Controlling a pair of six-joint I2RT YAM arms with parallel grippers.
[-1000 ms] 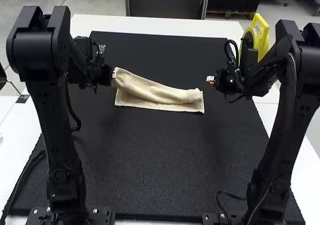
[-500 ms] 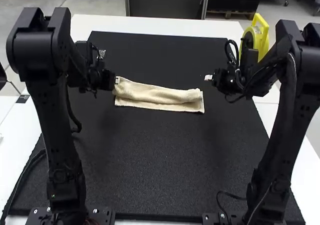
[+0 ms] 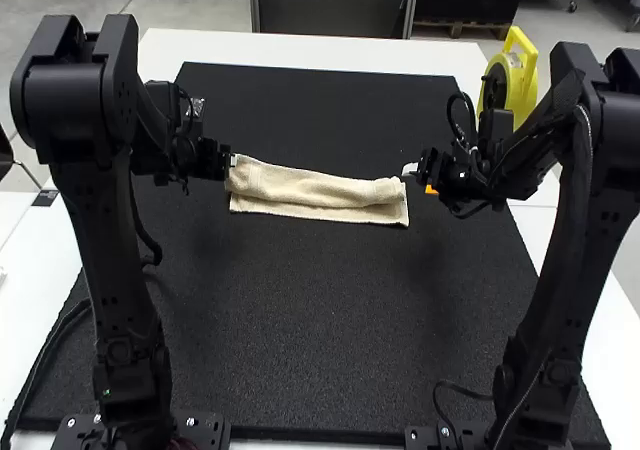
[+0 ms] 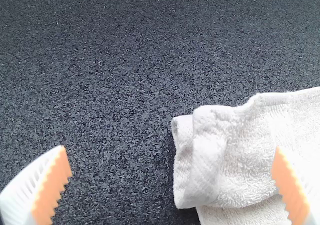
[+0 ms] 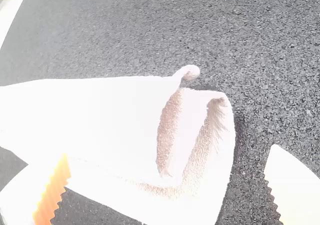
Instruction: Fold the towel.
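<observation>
The cream towel (image 3: 310, 188) lies as a long strip across the mat, its upper layer folded over and a flat lower layer showing along the side nearer the arms. My left gripper (image 3: 232, 160) is at the towel's left end; in the left wrist view the left gripper (image 4: 172, 185) is open, with the towel's turned-over end (image 4: 215, 155) partly between its fingers. My right gripper (image 3: 415, 178) is just off the right end. In the right wrist view the right gripper (image 5: 167, 185) stands wide open above the towel's loosely layered end (image 5: 200, 145).
A black mat (image 3: 320, 320) covers most of the white table (image 3: 300, 50). A yellow round object with a handle (image 3: 513, 75) stands at the right, behind the right arm.
My left gripper has let go of the towel's left end, which has dropped lower. The right gripper has moved slightly left and down, closer to the towel's right end.
</observation>
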